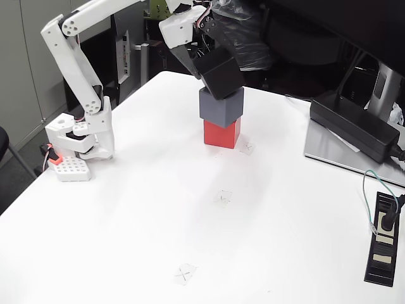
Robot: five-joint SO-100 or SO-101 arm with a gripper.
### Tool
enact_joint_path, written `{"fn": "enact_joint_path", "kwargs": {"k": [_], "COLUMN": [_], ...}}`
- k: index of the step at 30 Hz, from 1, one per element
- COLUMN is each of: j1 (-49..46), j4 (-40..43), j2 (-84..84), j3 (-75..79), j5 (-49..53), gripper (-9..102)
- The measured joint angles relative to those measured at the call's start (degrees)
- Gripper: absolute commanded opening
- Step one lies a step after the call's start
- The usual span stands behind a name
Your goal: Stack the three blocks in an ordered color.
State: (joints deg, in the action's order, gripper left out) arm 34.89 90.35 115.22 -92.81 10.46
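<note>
Nearest the camera, at about six o'clock in the fixed view, lies a small taped X mark (185,273) on the white table (126,228), with a second mark (223,197) toward the centre and a third (247,147) just beside the stack: three marks counted. At four o'clock a black power strip (383,237) sits near the table edge, and at three o'clock a long black power brick (354,125) rests on a grey tray. At nine o'clock stands the white arm base (82,136), one arm in all. Just past centre, toward twelve o'clock, the red block (221,133) sits on the table with the blue-grey block (221,106) squarely on top of it. Farthest, the black block (219,73) is tilted, one lower corner touching the blue-grey block's top, and the gripper (199,63) is clamped on it from the upper left. Three blocks counted, one of each colour. The step in hand looks like seating the black block: to do it well, I judge the wrist should level the cube so its underside lies flat, centre it over the blue-grey face, lower gently, and release only once it rests fully, lest the tilt tip the two below.
</note>
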Motion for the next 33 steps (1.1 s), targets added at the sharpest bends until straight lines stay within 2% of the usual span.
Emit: {"fn": "enact_joint_path", "kwargs": {"k": [27, 33], "j1": [0.2, 5.2], "j4": [0.4, 0.5], "j2": [2.0, 4.0], "j3": [-1.2, -1.3], "j5": [0.0, 0.0], "gripper": [0, 0]}}
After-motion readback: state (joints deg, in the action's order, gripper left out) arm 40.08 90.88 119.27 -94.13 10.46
